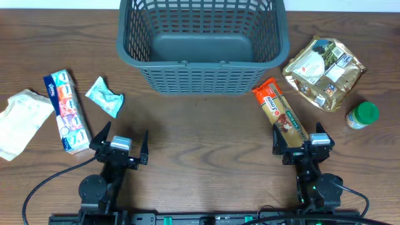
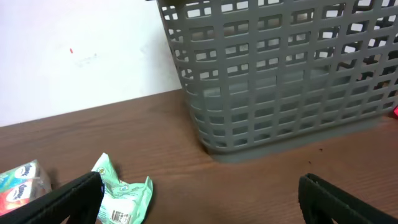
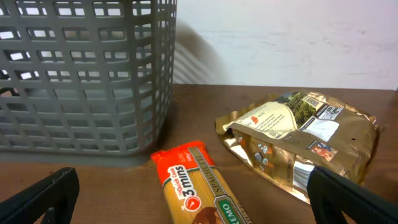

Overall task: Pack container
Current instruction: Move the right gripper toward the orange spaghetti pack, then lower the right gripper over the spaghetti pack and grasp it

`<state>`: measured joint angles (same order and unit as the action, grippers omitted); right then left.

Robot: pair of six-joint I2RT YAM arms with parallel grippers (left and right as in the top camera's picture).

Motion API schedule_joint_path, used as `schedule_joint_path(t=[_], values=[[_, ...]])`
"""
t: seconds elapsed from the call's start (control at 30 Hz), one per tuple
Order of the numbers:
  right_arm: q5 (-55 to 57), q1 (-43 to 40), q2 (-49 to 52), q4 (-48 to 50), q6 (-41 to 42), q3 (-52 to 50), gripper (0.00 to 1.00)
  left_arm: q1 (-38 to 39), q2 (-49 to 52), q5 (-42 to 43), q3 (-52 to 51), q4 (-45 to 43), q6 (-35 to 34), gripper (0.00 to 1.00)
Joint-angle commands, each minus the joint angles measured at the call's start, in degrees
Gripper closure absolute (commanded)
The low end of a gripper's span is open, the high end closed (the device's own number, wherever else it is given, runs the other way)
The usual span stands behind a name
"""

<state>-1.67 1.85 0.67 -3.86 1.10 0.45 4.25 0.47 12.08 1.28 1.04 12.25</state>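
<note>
The large grey-blue slotted basket (image 1: 201,44) stands empty at the back middle of the table; it also shows in the left wrist view (image 2: 280,74) and the right wrist view (image 3: 81,81). My left gripper (image 1: 119,145) is open and empty at the front left, with a small green packet (image 1: 104,95) (image 2: 124,193) ahead of it to the left. My right gripper (image 1: 301,142) is open and empty at the front right, high above the near end of an orange spaghetti pack (image 1: 281,112) (image 3: 196,190) that lies on the table.
A gold foil pouch (image 1: 325,72) (image 3: 305,134) and a green-lidded jar (image 1: 362,115) lie at the right. A tissue multipack (image 1: 66,111) (image 2: 22,183) and a white cloth-like pack (image 1: 22,122) lie at the left.
</note>
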Motion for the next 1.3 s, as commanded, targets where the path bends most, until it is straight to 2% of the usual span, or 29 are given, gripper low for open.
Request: schedule_joint_path(t=[0.0, 0.13, 0.27, 0.3, 0.4, 0.53, 0.7, 0.77, 0.97, 1.03, 1.17, 1.27], values=[[0.2, 0.4, -0.4, 0.4, 1.0, -0.1, 0.01, 0.2, -0.2, 1.6, -1.0, 1.9, 0.5, 0.02], [-0.2, 0.4, -0.4, -0.3, 2.2, -0.1, 0.01, 0.2, -0.2, 1.6, -1.0, -0.1, 0.6, 0.02], [-0.5, 0.4, -0.1, -0.3, 17.6, -0.1, 0.01, 0.2, -0.2, 1.6, -1.0, -0.4, 0.6, 0.01], [-0.7, 0.4, 0.1, -0.2, 18.8, -0.1, 0.01, 0.2, -0.2, 1.6, -1.0, -0.1, 0.6, 0.02], [-5.0, 0.4, 0.2, 0.3, 18.4, 0.1, 0.01, 0.2, -0.2, 1.4, -1.0, 0.2, 0.6, 0.02], [-4.4, 0.1, 1.1, 0.2, 13.2, 3.1, 0.01, 0.2, -0.2, 0.8, -1.0, -1.0, 0.5, 0.01], [-6.0, -2.4, 8.7, -3.7, 8.7, 15.0, 0.01, 0.2, -0.2, -1.4, -1.0, 1.8, 0.6, 0.02], [-8.5, -3.5, 13.7, -8.1, 7.3, 22.0, 0.01, 0.2, -0.2, -1.4, -1.0, 1.9, 0.6, 0.02], [-11.3, -5.4, 35.6, -34.6, 2.2, 51.6, 0.01, 0.2, -0.2, -1.4, -1.0, 1.9, 0.4, 0.02], [-11.2, -5.4, 44.0, -45.4, 0.1, 61.6, 0.01, 0.2, -0.2, -2.4, -1.0, 1.9, -2.6, 0.02], [-10.3, -5.4, 57.0, -62.0, -4.2, 75.4, 0.01, 0.2, -0.2, -6.5, -1.0, 2.0, -12.3, 0.02], [-10.5, -5.4, 64.6, -71.2, -7.4, 83.5, 0.01, 0.2, -0.2, -6.8, -1.0, 1.9, -13.6, 0.02]])
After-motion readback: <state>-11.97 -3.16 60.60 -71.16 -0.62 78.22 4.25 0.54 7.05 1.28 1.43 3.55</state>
